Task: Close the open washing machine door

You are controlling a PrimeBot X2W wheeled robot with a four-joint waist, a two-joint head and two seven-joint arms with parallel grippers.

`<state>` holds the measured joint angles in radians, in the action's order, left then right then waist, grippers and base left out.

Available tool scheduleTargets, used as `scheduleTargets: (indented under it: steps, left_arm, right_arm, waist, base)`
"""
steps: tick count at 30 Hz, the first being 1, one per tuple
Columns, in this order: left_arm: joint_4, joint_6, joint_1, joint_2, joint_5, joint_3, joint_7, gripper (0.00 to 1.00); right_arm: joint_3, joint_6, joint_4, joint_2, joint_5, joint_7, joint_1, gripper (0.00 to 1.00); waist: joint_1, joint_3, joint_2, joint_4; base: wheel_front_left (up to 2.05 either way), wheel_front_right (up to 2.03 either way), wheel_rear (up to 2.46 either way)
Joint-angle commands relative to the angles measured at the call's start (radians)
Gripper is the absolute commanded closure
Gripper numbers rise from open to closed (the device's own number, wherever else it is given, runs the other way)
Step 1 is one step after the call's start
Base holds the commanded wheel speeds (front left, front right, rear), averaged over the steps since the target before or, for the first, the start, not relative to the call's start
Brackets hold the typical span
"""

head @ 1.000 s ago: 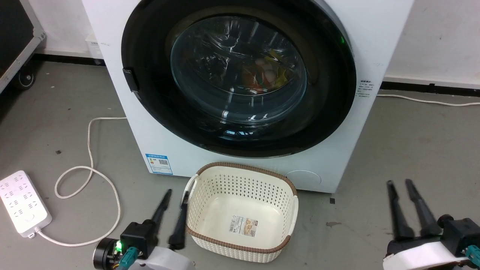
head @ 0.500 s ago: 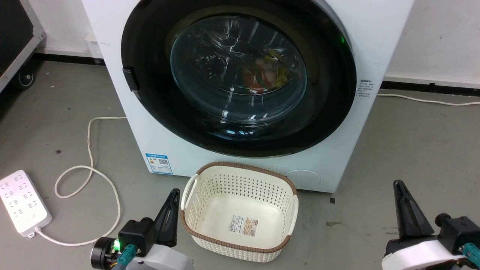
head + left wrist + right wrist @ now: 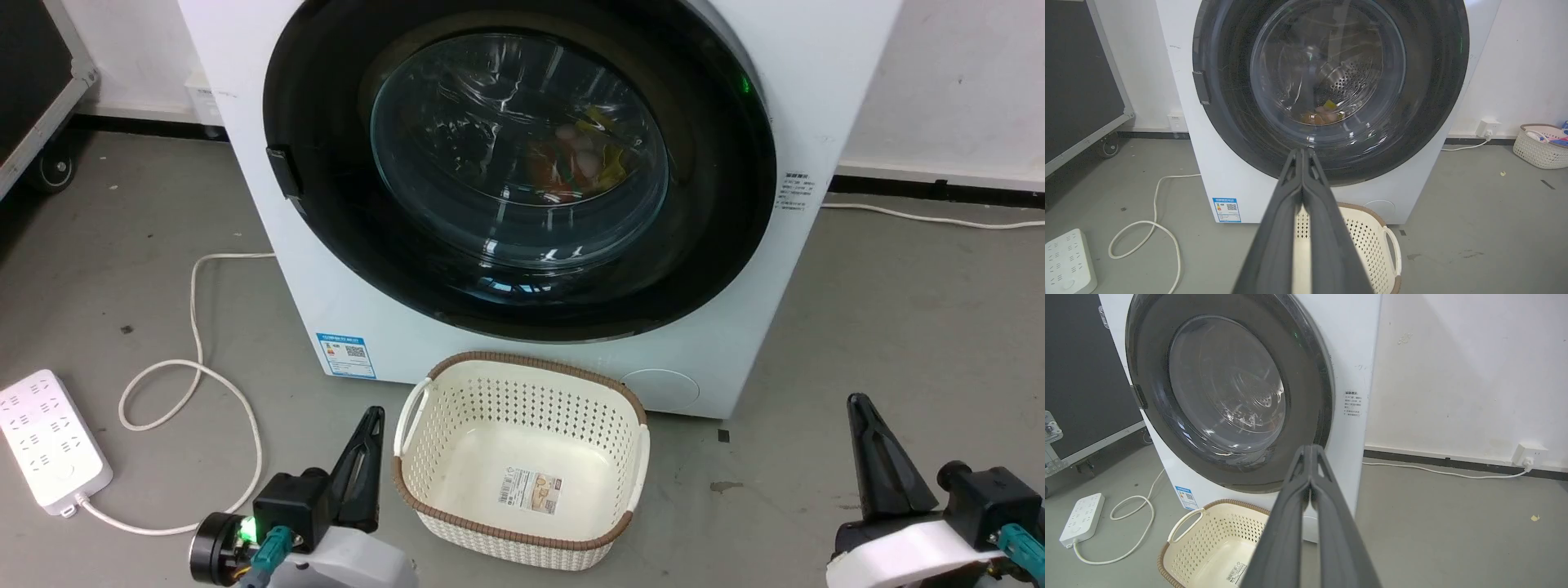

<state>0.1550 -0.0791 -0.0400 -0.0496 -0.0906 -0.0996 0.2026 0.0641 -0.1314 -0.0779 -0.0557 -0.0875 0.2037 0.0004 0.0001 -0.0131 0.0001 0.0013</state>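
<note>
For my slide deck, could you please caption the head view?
Washing machine with its door shut, a basket before it, left gripper and right gripper closed below.

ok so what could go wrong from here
1. The washing machine door looks flush with the washing machine, but whether it latched cannot be told; it might swing open.
2. The left pincer sits shut close beside the basket rim; a sideways move could knock it.
3. The white cable lies looped at the robot's left; rolling there might snag it.
</note>
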Motion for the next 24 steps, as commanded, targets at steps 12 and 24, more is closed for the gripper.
scheduleTargets:
  steps: [12,24]
  left_arm:
    - [-0.024,0.016,0.013,0.000,0.017,0.016,-0.027,1.00]
    - [-0.043,0.025,0.016,0.000,0.027,0.028,-0.052,1.00]
  right_arm:
    - [-0.009,0.000,0.016,0.002,0.015,-0.028,0.000,1.00]
    - [-0.017,0.000,0.025,0.002,0.025,-0.052,0.000,1.00]
  waist:
    - [-0.0001,0.002,-0.0001,0.000]
    - [-0.0001,0.003,-0.0001,0.000]
  base:
    - [0.00,0.00,0.00]
    - [0.00,0.00,0.00]
